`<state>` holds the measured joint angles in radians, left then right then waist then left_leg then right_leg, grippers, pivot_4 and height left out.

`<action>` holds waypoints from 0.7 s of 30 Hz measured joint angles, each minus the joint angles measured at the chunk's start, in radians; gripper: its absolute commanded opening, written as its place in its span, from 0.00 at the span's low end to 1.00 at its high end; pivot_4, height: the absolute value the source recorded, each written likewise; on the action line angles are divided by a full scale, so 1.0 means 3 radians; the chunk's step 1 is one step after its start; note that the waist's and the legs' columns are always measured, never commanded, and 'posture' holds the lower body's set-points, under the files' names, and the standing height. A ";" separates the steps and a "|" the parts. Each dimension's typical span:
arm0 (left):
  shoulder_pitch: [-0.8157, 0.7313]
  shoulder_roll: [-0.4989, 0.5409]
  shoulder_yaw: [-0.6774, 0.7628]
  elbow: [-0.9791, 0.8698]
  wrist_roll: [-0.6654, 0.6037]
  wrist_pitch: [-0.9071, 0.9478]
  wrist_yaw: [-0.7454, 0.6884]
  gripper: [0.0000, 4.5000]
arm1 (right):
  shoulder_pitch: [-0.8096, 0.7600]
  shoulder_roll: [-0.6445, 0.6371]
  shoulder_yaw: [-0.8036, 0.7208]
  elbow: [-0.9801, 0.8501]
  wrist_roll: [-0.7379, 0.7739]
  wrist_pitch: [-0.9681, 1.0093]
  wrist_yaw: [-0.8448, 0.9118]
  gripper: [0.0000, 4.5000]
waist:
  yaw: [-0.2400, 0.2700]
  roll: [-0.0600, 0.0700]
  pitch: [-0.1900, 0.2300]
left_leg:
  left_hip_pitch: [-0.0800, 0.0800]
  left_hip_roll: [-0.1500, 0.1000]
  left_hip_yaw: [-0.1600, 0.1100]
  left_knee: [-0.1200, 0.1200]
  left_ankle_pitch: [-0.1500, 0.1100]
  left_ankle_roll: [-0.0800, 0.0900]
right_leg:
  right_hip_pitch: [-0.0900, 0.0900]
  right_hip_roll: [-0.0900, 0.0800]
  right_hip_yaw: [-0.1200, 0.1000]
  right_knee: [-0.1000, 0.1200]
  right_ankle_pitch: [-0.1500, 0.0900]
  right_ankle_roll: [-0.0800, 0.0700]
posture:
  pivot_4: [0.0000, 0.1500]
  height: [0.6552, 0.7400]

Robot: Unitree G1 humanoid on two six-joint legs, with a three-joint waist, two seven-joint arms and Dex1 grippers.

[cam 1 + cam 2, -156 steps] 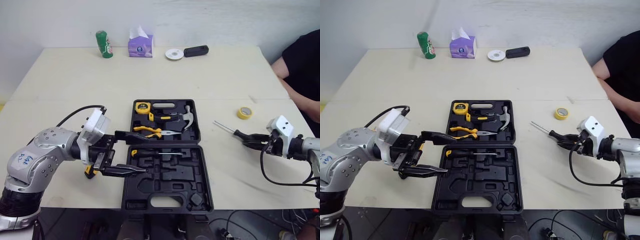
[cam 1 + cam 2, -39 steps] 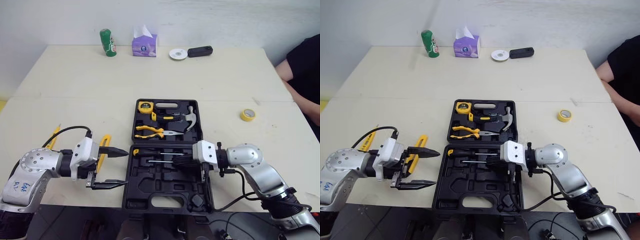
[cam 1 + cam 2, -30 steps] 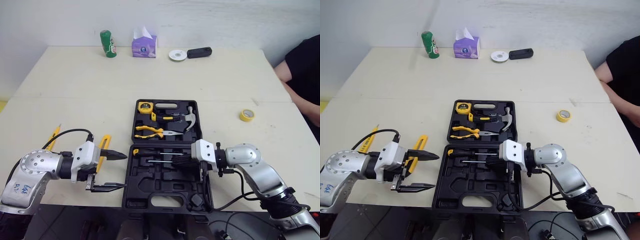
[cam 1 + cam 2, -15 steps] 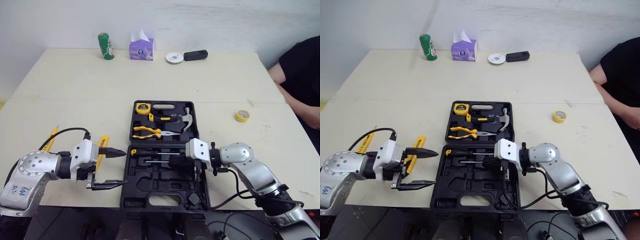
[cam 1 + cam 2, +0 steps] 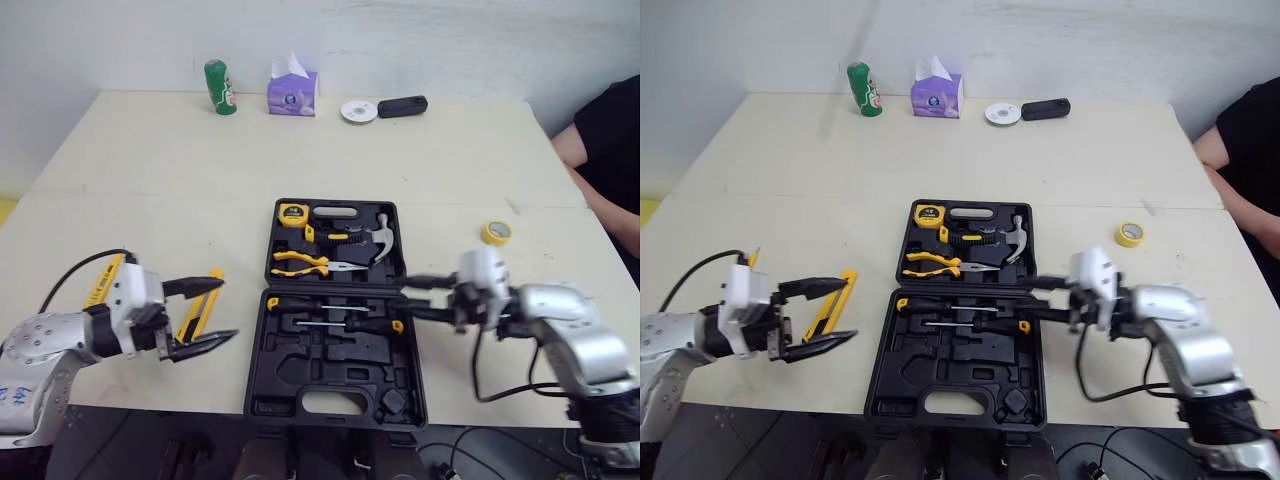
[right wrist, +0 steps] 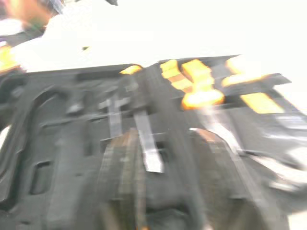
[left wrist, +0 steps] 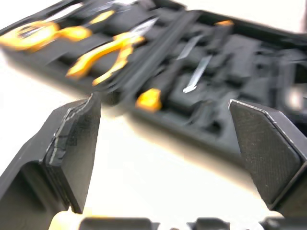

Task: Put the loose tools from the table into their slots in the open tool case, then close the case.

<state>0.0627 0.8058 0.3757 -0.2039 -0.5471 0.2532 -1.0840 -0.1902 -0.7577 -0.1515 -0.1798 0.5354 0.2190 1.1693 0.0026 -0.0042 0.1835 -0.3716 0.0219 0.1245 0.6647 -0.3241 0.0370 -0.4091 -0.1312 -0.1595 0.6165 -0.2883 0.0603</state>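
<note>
Toward the table's (image 5: 150, 170) front edge, centre; status of the tool case (image 5: 262, 385)? (K.)

Black, moulded, lying open flat, hinge running side to side; far half carries a yellow tape measure (image 5: 290, 212), yellow-handled pliers (image 5: 300, 262) and a steel-headed hammer (image 5: 378, 235); near half carries two screwdrivers (image 5: 322, 303), black handles with yellow ends, side by side in their grooves just below the hinge; other recesses in the near half look bare black. (M.)

Loose tools? (K.)

Two yellow bar-shaped tools (image 5: 203, 305) on the table left of the case, near the front edge, lying at a slant; a yellow tape roll (image 5: 495, 232) toward the right edge, well apart from the case. (M.)

Grippers? (K.)

Left gripper (image 5: 228, 308) low by the front-left, jaws spread wide, nothing between them gripped; one yellow tool shows between its fingers, contact cannot be told; right gripper (image 5: 403, 298) at the case's right side, level with the hinge, jaws apart and empty, tips pointing across the case. (M.)

Far edge? (K.)

Green can (image 5: 216, 73), purple tissue box (image 5: 293, 92), white disc (image 5: 353, 110), small black object (image 5: 402, 105) in a row; a person (image 5: 610, 140) in black sits at the right edge. (M.)
</note>
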 measured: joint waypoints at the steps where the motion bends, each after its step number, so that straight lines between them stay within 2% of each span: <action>1: 0.0000 0.0016 0.0047 0.0095 0.0023 -0.0035 0.0001 1.00 | 0.0072 -0.0041 -0.0080 0.0008 -0.0003 -0.0018 -0.0002 0.85 | 0.0000 0.0000 0.0000 | 0.0000 0.0000 0.0000 0.0000 -0.0002 0.0003 | 0.0000 0.0000 0.0000 -0.0001 0.0000 0.0000 | 1.00 1.00; 2: -0.0010 0.0044 0.0100 0.0205 0.0052 -0.0087 0.0007 1.00 | 0.0151 -0.0083 -0.0155 0.0040 -0.0032 -0.0093 0.0000 0.96 | 0.0000 0.0000 0.0000 | 0.0000 0.0000 0.0000 0.0000 -0.0007 0.0010 | 0.0000 0.0000 0.0000 -0.0001 0.0000 0.0000 | 1.00 1.00; 3: -0.0016 0.0080 0.0172 0.0323 0.0082 -0.0137 0.0022 1.00 | 0.0211 -0.0109 -0.0238 0.0108 -0.0088 -0.0193 -0.0005 0.98 | -0.0001 -0.0001 0.0001 | -0.0001 0.0000 0.0001 0.0000 -0.0010 0.0015 | 0.0000 0.0000 0.0000 -0.0001 0.0000 0.0000 | 1.00 1.00; 8: -0.0003 0.0197 0.0694 0.0884 0.0181 -0.0343 0.0194 1.00 | 0.0405 -0.0299 -0.0750 0.0643 -0.0427 -0.0823 -0.0133 0.98 | -0.0014 0.0003 0.0004 | 0.0001 0.0000 0.0005 -0.0002 -0.0003 0.0002 | -0.0001 -0.0001 0.0002 -0.0002 0.0000 0.0000 | 1.00 1.00; 12: 0.0176 0.0233 0.1136 0.1588 0.0330 -0.0384 0.0561 1.00 | 0.0623 -0.0326 -0.1172 0.1306 -0.0733 -0.1525 -0.0382 0.98 | -0.0018 0.0002 0.0005 | 0.0002 0.0000 0.0009 -0.0008 -0.0004 0.0000 | -0.0003 0.0001 0.0002 -0.0006 0.0000 0.0001 | 1.00 1.00; 16: 0.0210 0.0233 0.1289 0.1969 0.0403 -0.0613 0.0745 1.00 | 0.0665 -0.0331 -0.1348 0.1888 -0.0818 -0.1897 -0.0601 0.98 | -0.0016 -0.0003 0.0007 | 0.0004 -0.0001 0.0010 -0.0007 -0.0018 -0.0006 | -0.0001 -0.0004 0.0006 -0.0008 0.0002 0.0005 | 1.00 1.00; 21: 0.0352 0.0236 0.1637 0.2633 0.0434 -0.0952 0.1082 1.00 | 0.0763 -0.0474 -0.1649 0.2915 -0.0928 -0.2323 -0.1030 0.98 | -0.0026 -0.0001 0.0009 | 0.0004 0.0001 0.0011 -0.0010 -0.0022 -0.0018 | -0.0003 -0.0002 0.0005 -0.0013 0.0001 0.0003 | 1.00 1.00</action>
<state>0.1684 0.8765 0.8669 0.5859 -0.4170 -0.0324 -0.7595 0.0388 -0.8998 -0.6461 0.6947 0.2571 -0.4781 0.8604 -0.0052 -0.0044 0.1861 -0.3704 0.0222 0.1279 0.6616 -0.3308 0.0315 -0.4101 -0.1319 -0.1579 0.6125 -0.2881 0.0611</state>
